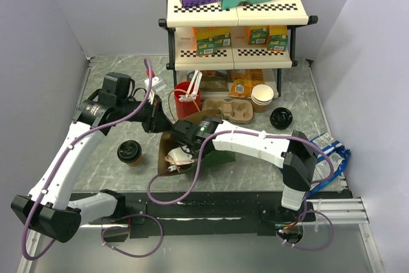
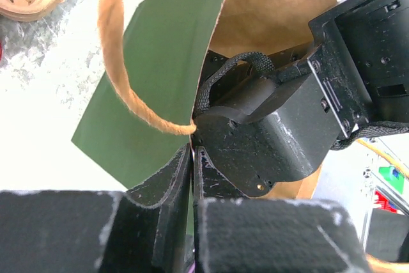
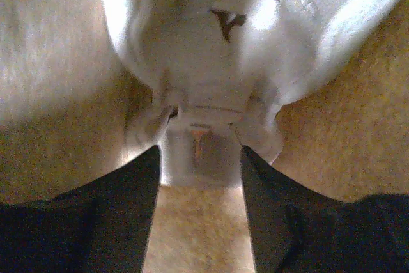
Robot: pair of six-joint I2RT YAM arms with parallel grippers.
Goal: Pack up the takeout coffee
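Note:
The takeout coffee [image 1: 130, 152], a brown cup with a black lid, stands upright on the table left of a brown paper bag [image 1: 206, 119]. Neither gripper touches it. The bag stands open, green outside [image 2: 160, 62] and brown inside. My left gripper [image 1: 160, 121] [image 2: 192, 151] is shut on the bag's rim beside its twine handle [image 2: 115, 49]. My right gripper [image 1: 179, 147] [image 3: 199, 158] reaches into the bag mouth. Its jaws stand apart, with the end of a white paper item [image 3: 211, 43] [image 1: 177, 158] between the tips.
A two-tier rack [image 1: 233, 23] of boxes stands at the back. In front of it are a red cup of stirrers [image 1: 186, 99], a cardboard cup carrier [image 1: 230, 110], a stack of pale cups [image 1: 262, 97] and a loose black lid [image 1: 281, 118]. A blue-white packet [image 1: 329, 145] lies at the right.

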